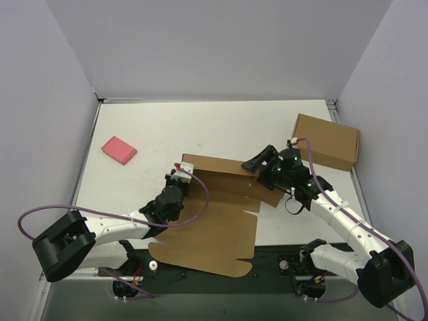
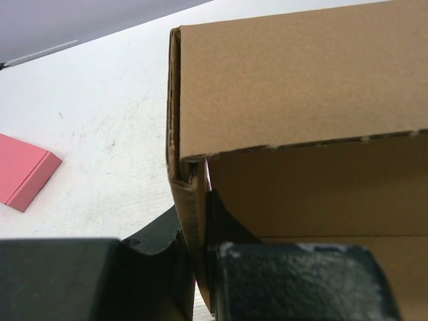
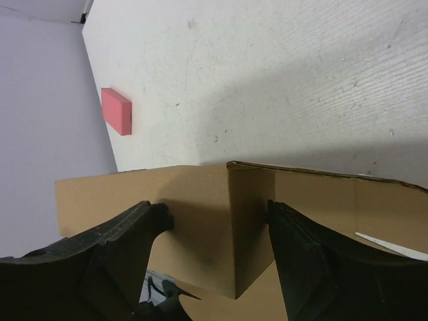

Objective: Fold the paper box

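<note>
1. Clutter on the white table (image 1: 200, 127) is slight: a small pink block (image 1: 119, 150) lies flat far to the left, and a formed brown cardboard box (image 1: 326, 140) sits at the far right edge, both well apart from the work.
2. Nearest to crowding the job is the formed box, just beyond the right arm's wrist; cables loop from both arms.
3. That formed box is closed, so its inside is hidden.
4. Between the two arms, at the near middle of the table, lies the paper box (image 1: 214, 227) — plain brown card, half raised. Its back wall stands upright, while a broad panel with rounded corners lies flat, reaching over the near table edge.
5. At the wall's left end, the left gripper (image 1: 182, 172) pinches the upright card between its fingers (image 2: 154, 261).
6. At the right end, the right gripper (image 1: 262, 162) is spread wide astride a folded corner — whether its fingers (image 3: 114, 247) press the card, I cannot tell.
</note>
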You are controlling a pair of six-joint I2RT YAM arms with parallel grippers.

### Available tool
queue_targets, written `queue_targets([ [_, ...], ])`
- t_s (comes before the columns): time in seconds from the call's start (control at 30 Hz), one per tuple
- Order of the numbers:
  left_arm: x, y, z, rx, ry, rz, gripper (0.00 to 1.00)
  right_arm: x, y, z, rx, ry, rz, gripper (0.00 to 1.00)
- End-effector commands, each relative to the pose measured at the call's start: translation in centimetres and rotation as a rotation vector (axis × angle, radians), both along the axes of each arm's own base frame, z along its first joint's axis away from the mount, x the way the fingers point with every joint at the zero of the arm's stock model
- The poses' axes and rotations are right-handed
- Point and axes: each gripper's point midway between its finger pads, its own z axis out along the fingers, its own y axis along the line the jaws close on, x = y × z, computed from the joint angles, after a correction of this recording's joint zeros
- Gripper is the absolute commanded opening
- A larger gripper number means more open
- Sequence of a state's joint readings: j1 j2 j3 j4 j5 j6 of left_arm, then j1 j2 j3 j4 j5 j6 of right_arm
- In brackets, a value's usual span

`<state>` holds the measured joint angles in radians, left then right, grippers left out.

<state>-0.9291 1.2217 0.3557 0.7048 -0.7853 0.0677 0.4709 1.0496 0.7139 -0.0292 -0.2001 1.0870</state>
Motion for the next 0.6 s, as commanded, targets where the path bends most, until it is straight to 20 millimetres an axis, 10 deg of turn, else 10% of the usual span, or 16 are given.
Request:
queue_targets([
  [0.0, -0.8, -2.8, 1.1, -0.042, -0.027, -0.116, 0.00, 0.5, 0.6, 2.4, 0.155, -0.045, -0.024, 0.65],
  [0.57, -1.7, -4.3, 0.2, -0.140, 0.016, -0.125, 0.00, 0.6, -0.2, 4.0, 0.411, -0.081, -0.128, 0.39],
])
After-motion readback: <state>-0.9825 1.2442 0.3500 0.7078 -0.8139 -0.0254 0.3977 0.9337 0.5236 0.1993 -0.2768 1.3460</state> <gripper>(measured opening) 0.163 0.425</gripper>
